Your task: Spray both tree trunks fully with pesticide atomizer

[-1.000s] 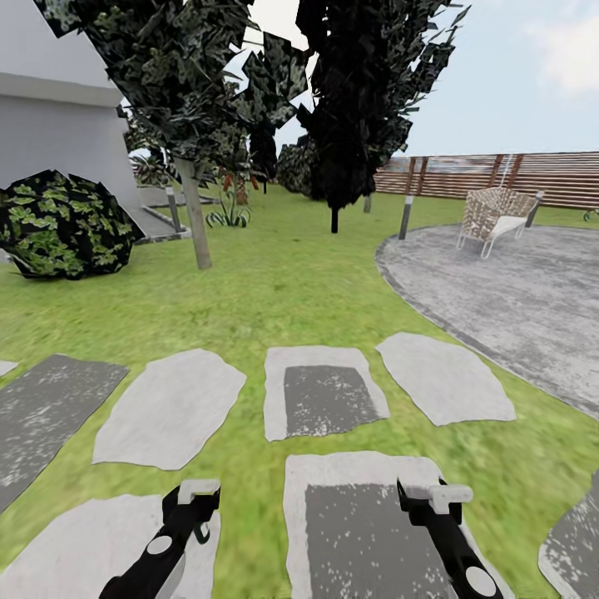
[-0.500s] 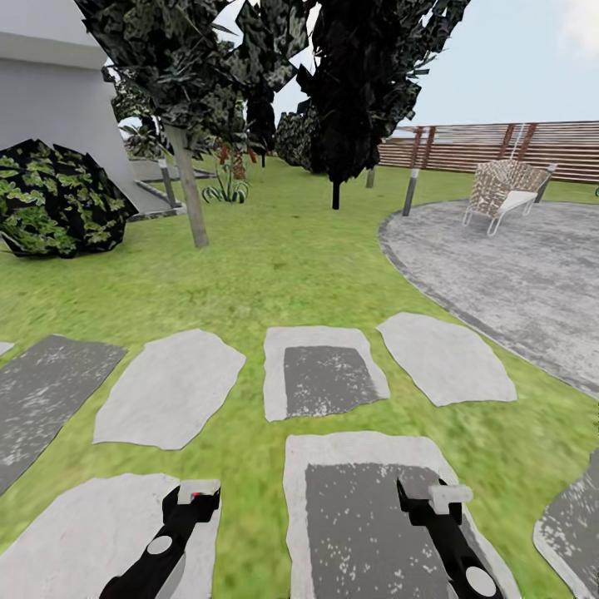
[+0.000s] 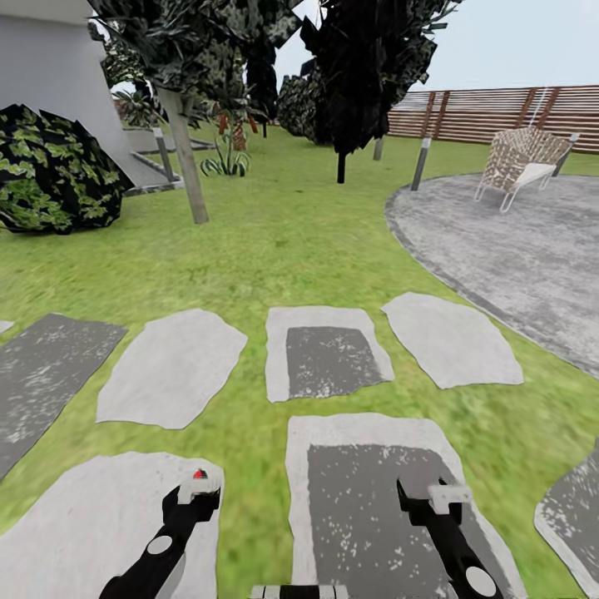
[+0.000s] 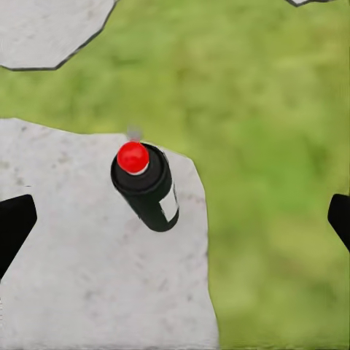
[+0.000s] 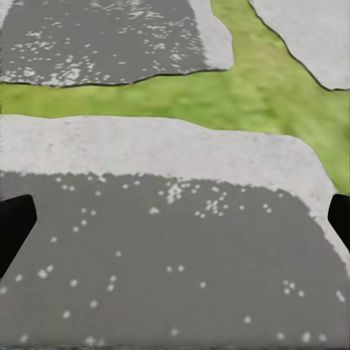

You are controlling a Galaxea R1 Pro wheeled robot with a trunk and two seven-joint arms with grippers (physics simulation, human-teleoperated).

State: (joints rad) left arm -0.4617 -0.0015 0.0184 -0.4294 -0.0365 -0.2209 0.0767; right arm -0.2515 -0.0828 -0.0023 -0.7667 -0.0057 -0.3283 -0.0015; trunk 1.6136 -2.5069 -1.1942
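Both jaws are spread wide, nothing held. Below the left gripper (image 4: 175, 219), a black red-capped bottle (image 4: 148, 187) is seen on a pale stepping stone (image 4: 87, 277).

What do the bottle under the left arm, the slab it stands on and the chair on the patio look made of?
Bottle: likely plastic, glossy black with a white mark and a shiny red cap.
Slab: stone or concrete, matte pale grey and faintly speckled.
Chair: woven wicker or rope, judging by its lattice pattern, on a white frame of unclear material.
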